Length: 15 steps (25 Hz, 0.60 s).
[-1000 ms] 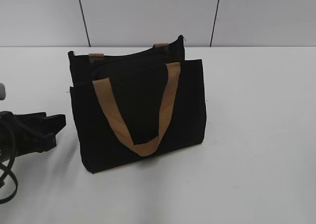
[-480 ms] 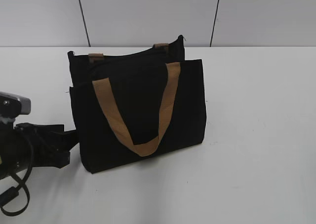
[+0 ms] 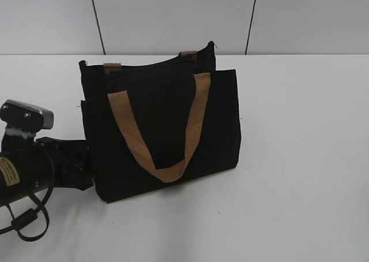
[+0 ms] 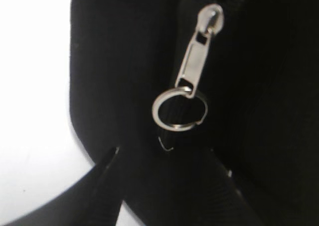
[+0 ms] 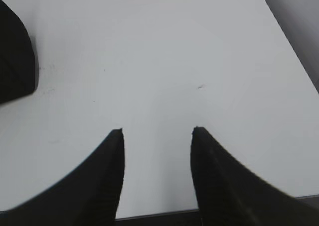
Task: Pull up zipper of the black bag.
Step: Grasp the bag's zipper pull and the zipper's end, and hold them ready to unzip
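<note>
The black bag (image 3: 167,123) stands upright in the middle of the white table, one tan handle (image 3: 167,171) hanging down its front. My left gripper (image 3: 84,163) is at the bag's lower left side, fingertips at the fabric. In the left wrist view the zipper's silver pull tab (image 4: 193,61) with its metal ring (image 4: 179,109) hangs against the black bag (image 4: 114,61). My left gripper (image 4: 164,154) is open, its two fingertips just below the ring and apart from it. My right gripper (image 5: 157,131) is open and empty over bare table; it is out of the exterior view.
A corner of the bag (image 5: 15,52) shows at the left of the right wrist view. The table's far edge meets a grey panelled wall (image 3: 173,14). The table's front edge (image 5: 294,47) runs close to my right gripper. Black cables (image 3: 26,221) loop below the left arm.
My left arm has moved right and a little down, from the table's left edge to the bag's left side. The bag has not moved.
</note>
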Tool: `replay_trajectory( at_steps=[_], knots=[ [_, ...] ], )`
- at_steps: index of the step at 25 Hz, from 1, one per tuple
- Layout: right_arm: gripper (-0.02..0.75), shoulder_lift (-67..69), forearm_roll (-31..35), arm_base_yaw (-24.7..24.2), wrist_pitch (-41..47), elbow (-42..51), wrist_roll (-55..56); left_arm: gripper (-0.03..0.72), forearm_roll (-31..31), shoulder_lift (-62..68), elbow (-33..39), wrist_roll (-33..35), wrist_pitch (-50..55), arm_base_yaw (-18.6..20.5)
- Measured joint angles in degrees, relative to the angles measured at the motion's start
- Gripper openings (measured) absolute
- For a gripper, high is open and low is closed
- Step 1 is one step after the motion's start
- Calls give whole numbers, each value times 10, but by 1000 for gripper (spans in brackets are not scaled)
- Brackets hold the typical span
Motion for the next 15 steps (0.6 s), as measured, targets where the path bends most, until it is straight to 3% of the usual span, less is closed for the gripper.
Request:
replay_trajectory(
  at_steps=[15],
  knots=[
    [349, 0, 0, 0, 0, 0, 0, 374, 22, 36, -28, 1, -32, 14]
  ],
)
